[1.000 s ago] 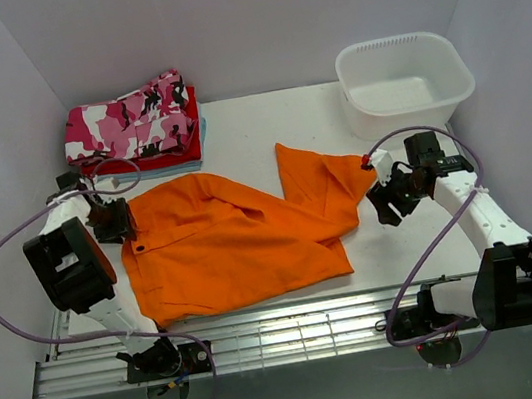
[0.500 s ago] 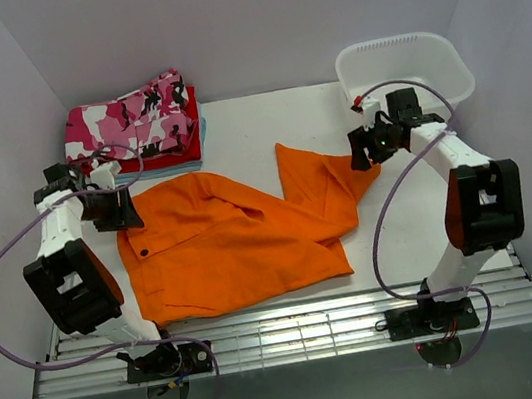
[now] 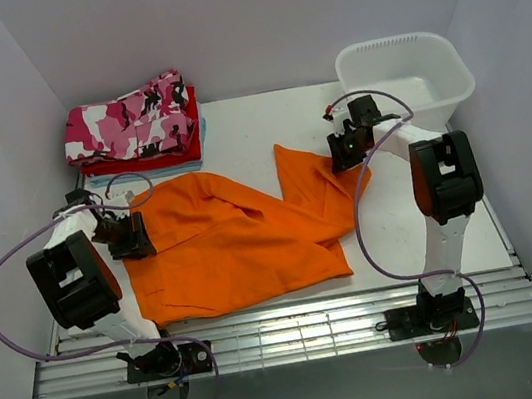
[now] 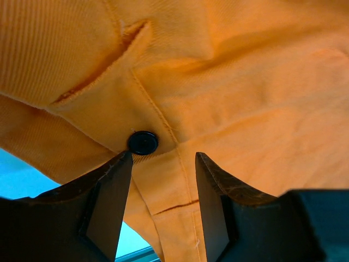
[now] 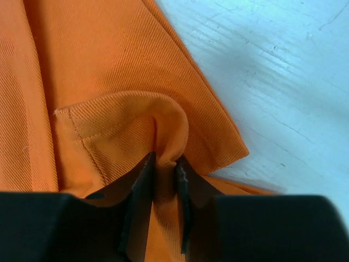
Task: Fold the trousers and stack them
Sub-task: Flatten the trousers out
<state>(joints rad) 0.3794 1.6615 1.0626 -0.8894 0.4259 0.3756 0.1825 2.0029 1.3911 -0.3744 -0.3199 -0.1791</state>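
Orange trousers lie spread on the white table, waistband to the left, one leg running up to the right. My left gripper sits at the waistband's left end. In the left wrist view it is open, its fingers straddling the orange waistband just below a black button. My right gripper is at the far leg's hem. In the right wrist view it is shut on a raised fold of the orange hem.
A stack of folded trousers, pink camouflage on top of red and blue, lies at the back left. A white plastic basin stands at the back right, close behind the right arm. Bare table shows between them.
The right gripper swung left from beside the basin onto the leg hem and shut on it. The left gripper shifted slightly right at the waistband.
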